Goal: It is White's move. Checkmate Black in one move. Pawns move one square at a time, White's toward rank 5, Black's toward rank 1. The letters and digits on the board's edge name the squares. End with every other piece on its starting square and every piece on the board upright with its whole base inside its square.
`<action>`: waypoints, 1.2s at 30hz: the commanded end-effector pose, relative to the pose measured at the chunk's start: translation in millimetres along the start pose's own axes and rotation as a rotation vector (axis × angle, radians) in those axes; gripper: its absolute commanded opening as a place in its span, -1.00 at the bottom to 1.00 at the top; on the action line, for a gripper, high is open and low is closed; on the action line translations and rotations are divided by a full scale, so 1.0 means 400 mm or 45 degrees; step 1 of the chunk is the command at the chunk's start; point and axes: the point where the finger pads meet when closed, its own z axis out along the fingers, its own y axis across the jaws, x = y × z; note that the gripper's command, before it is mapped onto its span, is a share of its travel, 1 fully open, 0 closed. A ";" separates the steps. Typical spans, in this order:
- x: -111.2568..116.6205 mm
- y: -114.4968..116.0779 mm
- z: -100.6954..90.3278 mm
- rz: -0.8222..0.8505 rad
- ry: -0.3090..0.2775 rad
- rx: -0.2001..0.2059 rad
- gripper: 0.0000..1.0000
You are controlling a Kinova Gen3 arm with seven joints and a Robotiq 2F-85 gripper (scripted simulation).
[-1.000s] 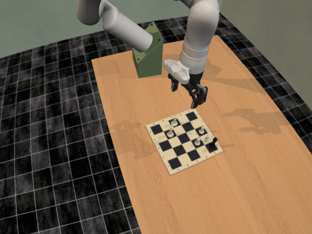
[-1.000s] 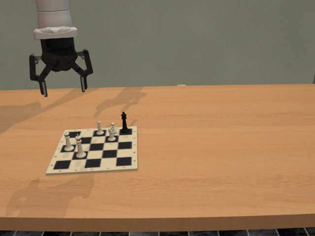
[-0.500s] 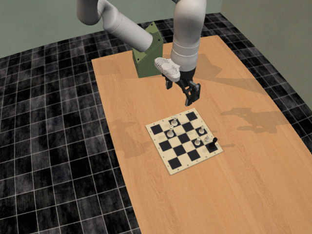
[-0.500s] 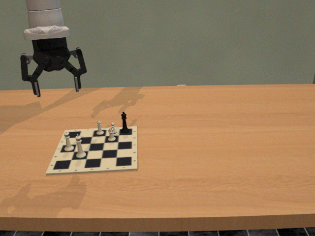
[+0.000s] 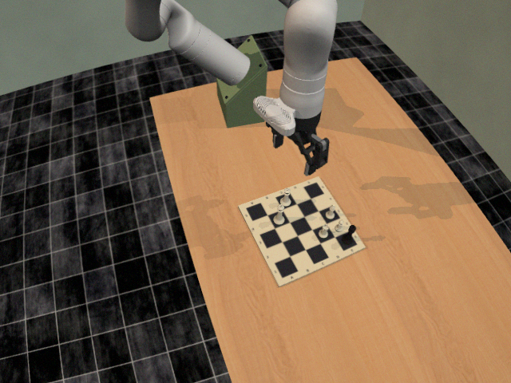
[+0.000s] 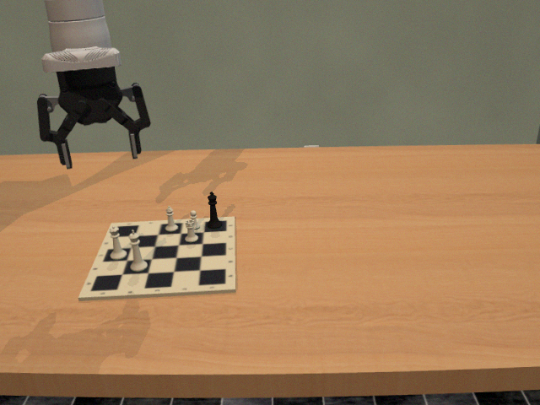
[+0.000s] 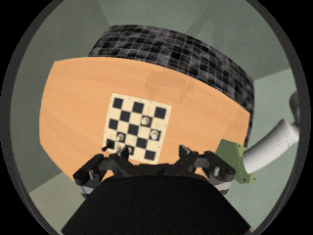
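A small chessboard (image 5: 266, 252) (image 6: 157, 291) (image 7: 133, 129) lies on the wooden table (image 5: 371, 309) (image 6: 348, 261). The black king (image 5: 350, 234) (image 6: 213, 212) stands upright on a corner square. Three small white pieces (image 5: 338, 226) (image 6: 190, 229) stand close beside it. Two taller white pieces (image 5: 280, 214) (image 6: 137, 256) stand near the board's opposite edge. My gripper (image 5: 294, 154) (image 6: 100, 157) (image 7: 154, 152) is open and empty. It hangs well above the table, just beyond the board's edge on the side of the two tall white pieces.
The arm's green base block (image 5: 241, 94) (image 7: 234, 157) stands on the table behind the gripper. A black tiled floor surrounds the table. The table's long edges run close to the board on one side.
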 end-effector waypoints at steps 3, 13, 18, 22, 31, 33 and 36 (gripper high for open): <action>0.001 0.008 0.067 -0.003 0.001 -0.013 1.00; 0.001 0.008 0.073 -0.003 0.000 -0.014 -0.18; 0.001 0.008 0.073 -0.003 0.000 -0.014 -0.18; 0.001 0.008 0.073 -0.003 0.000 -0.014 -0.18; 0.001 0.008 0.073 -0.003 0.000 -0.014 -0.18; 0.001 0.008 0.073 -0.003 0.000 -0.014 -0.18; 0.001 0.008 0.073 -0.003 0.000 -0.014 -0.18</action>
